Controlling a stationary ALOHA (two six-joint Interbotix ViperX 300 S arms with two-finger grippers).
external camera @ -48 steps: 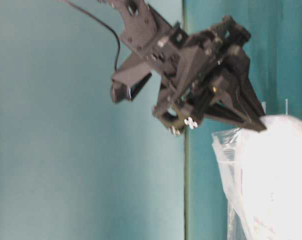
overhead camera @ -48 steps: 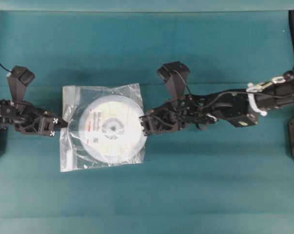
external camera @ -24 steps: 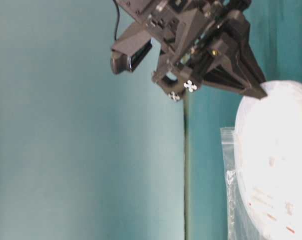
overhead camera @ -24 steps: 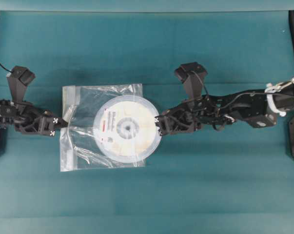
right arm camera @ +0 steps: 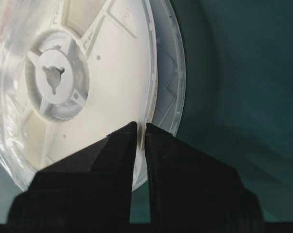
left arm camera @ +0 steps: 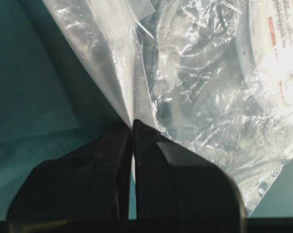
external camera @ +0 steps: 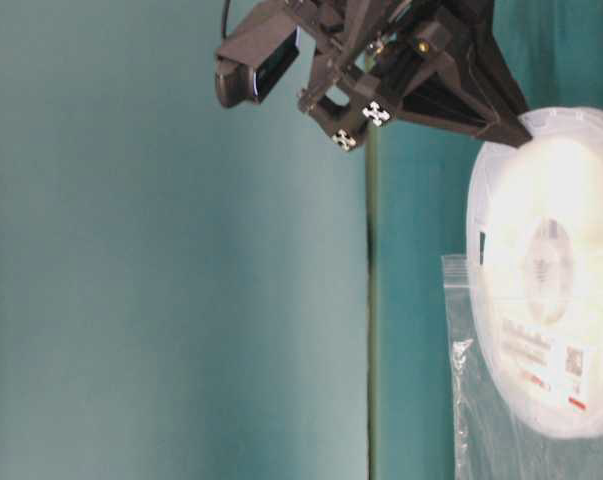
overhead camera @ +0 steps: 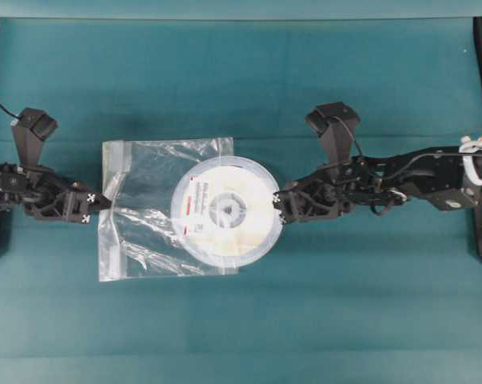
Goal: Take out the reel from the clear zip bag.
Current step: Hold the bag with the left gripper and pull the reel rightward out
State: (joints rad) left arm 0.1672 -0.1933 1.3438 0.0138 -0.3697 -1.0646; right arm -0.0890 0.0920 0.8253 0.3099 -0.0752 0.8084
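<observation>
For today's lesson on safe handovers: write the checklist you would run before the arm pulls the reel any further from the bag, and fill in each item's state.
1. Right gripper clamped on the reel rim: ok.
2. Left gripper pinching the clear zip bag edge: ok.
3. Reel fully out of the bag: not ok, its left part overlaps the bag.
4. Bag snagged on the reel: cannot tell.
5. Teal table to the right has room: ok.
</observation>
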